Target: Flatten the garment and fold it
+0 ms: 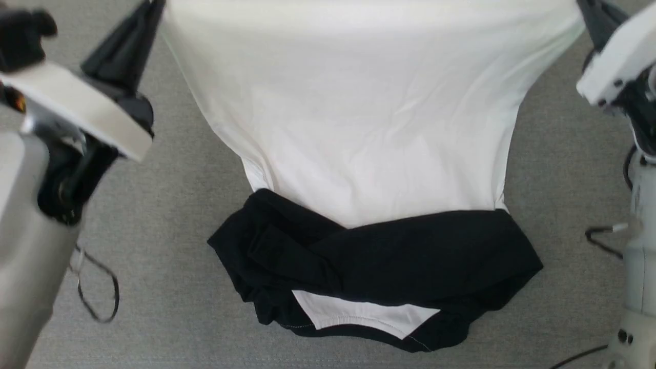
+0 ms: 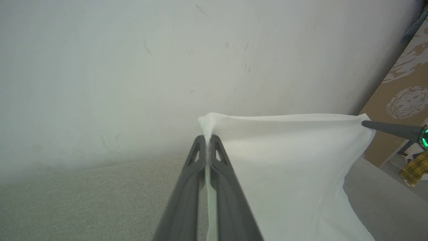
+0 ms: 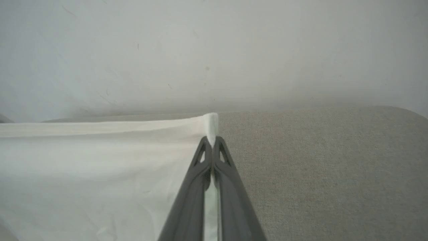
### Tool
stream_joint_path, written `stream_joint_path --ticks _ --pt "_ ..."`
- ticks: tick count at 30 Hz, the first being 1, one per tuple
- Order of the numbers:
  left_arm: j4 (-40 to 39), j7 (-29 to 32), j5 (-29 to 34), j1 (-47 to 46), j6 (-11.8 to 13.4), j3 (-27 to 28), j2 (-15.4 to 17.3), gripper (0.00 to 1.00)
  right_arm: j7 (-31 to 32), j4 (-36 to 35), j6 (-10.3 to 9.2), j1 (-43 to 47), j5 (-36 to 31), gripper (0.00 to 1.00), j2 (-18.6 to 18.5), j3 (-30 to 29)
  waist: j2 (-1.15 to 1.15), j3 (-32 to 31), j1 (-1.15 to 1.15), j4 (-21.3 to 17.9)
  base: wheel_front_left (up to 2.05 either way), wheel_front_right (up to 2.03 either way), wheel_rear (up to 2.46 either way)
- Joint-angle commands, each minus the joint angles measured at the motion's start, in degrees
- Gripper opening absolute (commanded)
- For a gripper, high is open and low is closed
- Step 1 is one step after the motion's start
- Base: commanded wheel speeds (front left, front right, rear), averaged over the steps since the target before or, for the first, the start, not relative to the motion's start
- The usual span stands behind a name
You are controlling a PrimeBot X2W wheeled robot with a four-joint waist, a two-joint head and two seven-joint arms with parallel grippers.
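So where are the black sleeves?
In the head view, the sleeves lie bunched at the bottom middle on the grey surface, below the white shirt body that the left gripper and right gripper hold up.

Garment (image 1: 369,128), black sleeves (image 1: 410,256), grey surface (image 1: 179,205).

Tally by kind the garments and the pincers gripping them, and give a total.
White-and-black shirt: 1
Pincers shut on the shirt's white edge: 2 (left pincer, right pincer)
Total: 3
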Motion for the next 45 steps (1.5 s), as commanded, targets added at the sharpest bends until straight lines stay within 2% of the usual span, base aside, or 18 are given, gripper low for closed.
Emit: stream_joint_path --ticks 1,8,14,20,26,32,38,45 --pt "-2.2 -0.8 -1.5 4.2 -0.2 0.1 1.3 0.00 1.2 -3.7 -0.11 4.4 2.2 0.00 -0.3 -0.9 0.00 -5.0 0.01 0.6 0.00 0.00 0.00" --pt "-9.7 -0.8 -4.0 14.6 1.1 0.4 4.3 0.00 5.4 -14.0 -0.11 15.8 5.8 0.00 0.8 -2.7 0.00 -9.2 0.01 0.5 0.00 0.00 0.00" --pt "-17.3 0.0 -4.6 25.0 4.4 0.5 8.6 0.00 9.7 -22.1 -0.11 27.0 7.3 0.00 1.9 -4.1 0.00 -12.4 0.01 0.6 0.00 0.00 0.00" --pt "-23.1 0.3 -6.0 34.8 8.1 0.2 10.9 0.00 12.7 -27.6 -0.11 36.5 8.7 0.00 2.8 -5.2 0.00 -15.5 0.01 0.9 0.00 0.00 0.00" --pt "-26.6 0.6 -7.9 44.4 10.7 -0.8 12.6 0.00 15.1 -30.6 -0.11 45.6 10.8 0.00 3.2 -6.0 0.00 -16.9 0.01 0.9 0.00 0.00 0.00" --pt "-27.0 -1.8 -8.5 50.3 12.1 -1.6 11.8 0.00 14.4 -28.5 -0.11 51.6 13.1 0.00 3.3 -6.2 0.00 -16.6 0.01 0.7 0.00 0.00 0.00" --pt "-23.6 -2.9 -7.1 50.5 11.3 -3.9 9.5 0.00 12.0 -24.9 -0.11 54.0 11.5 0.00 3.3 -4.4 0.00 -15.4 0.01 0.5 0.00 0.00 0.00" --pt "-16.1 -1.4 -6.5 46.5 9.4 -7.1 5.5 0.00 9.4 -18.4 -0.11 52.3 9.4 0.00 3.3 -1.3 0.00 -14.4 0.01 0.3 0.00 0.00 0.00"
